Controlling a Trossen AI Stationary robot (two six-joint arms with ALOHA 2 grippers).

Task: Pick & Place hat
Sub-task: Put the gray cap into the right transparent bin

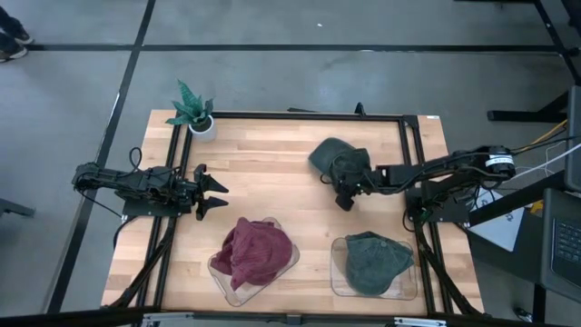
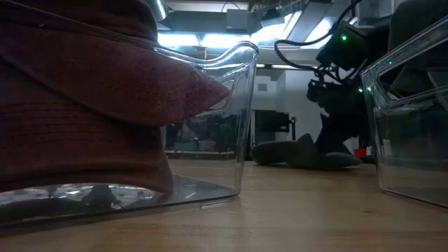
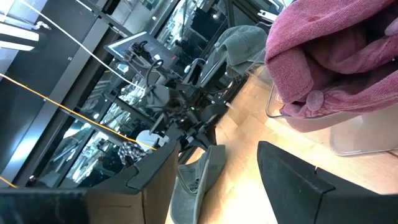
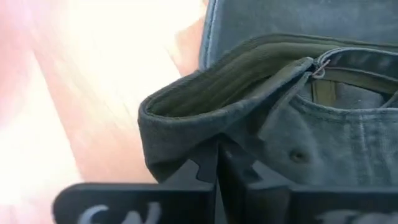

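Right gripper shut and empty over the loose green hat, about to open

The right gripper (image 1: 346, 193) is closed on nothing, just over the folded edge of the green hat (image 1: 332, 156), which lies on the table (image 1: 272, 173) toward the right, behind the two clear bins; the wrist view shows a fold of fabric beyond the empty, shut fingers, an approach to the rim probably chosen because the soft crown gives nothing firm to grasp. The hat looks to rest on the wood, though the low view is too dim to be sure. The right bin (image 1: 338, 272) already holds a green hat and the left bin (image 1: 218, 268) a red hat (image 1: 259, 252), so the matching colour suggests this one belongs in the right bin. The left gripper (image 1: 214, 192) waits at the table's left side, fingers spread and empty, out of the way. A potted plant (image 1: 193, 109) stands at the far corner.
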